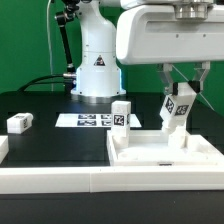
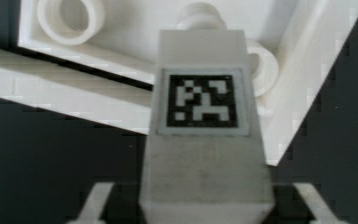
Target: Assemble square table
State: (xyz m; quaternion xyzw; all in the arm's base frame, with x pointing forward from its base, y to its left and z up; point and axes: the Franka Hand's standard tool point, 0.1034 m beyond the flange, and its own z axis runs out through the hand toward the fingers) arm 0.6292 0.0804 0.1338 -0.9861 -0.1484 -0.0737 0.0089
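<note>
One table top [image 1: 165, 157]: flat, rim up, in front of the marker board [image 1: 88, 120].
Gripper [image 1: 181, 96]: closed around a tagged leg [image 1: 174, 112], tilted over the table top's near right corner.
Second leg [image 1: 121, 114]: upright by the far rim.
Third leg [image 1: 18, 123]: lying well apart, exterior view's left.

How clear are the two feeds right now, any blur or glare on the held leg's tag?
Exterior view: evenly lit, no glare; the leg in the gripper is fairly sharp though small. Wrist view: soft throughout; the tag smears at its edges, and the top behind is out of focus and washed-out white.
</note>
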